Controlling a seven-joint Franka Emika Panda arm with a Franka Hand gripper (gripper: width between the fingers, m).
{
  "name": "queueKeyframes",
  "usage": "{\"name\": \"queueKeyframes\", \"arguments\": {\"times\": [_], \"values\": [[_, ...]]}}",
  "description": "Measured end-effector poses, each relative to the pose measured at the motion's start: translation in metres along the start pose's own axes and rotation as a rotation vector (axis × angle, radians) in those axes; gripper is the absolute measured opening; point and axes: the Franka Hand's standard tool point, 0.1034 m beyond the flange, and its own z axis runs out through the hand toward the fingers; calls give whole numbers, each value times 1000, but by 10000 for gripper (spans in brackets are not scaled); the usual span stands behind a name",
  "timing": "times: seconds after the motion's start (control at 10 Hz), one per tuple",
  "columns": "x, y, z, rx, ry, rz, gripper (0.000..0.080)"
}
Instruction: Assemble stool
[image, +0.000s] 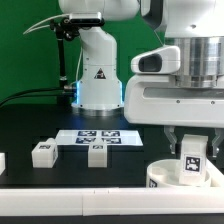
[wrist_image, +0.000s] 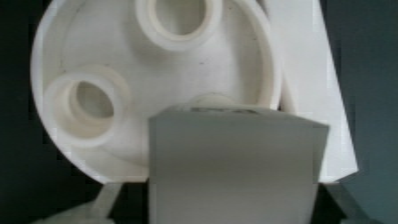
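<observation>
pincer (image: 191, 151) clamped on a tagged white leg (image: 191, 165) — over the thick round seat (image: 160, 179) with ringed sockets (wrist_image: 86, 101).

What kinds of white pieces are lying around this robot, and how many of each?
Legs: 3, one and another loose on the table, a third in the gripper
Seat: 1
Marker board: 1
Edge bar: 1
Total: 6, leaving out a white piece cut off at the exterior view's left edge
</observation>
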Motion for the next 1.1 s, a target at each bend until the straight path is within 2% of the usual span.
{"name": "queueKeyframes", "arguments": {"times": [0.1, 0.2, 0.4, 0.6, 0.9, 1.0, 1.1], "values": [[0, 0, 0, 1, 0, 79, 341], [-1, -2, 1, 14, 23, 262, 341], [-6, -5, 2, 52, 26, 660, 341], [-8, -7, 3, 93, 8, 914, 341], [-9, -9, 3, 103, -9, 1058, 341], [-9, -10, 3, 116, -18, 1144, 341], [-9, -8, 4, 145, -34, 1292, 341]]}}
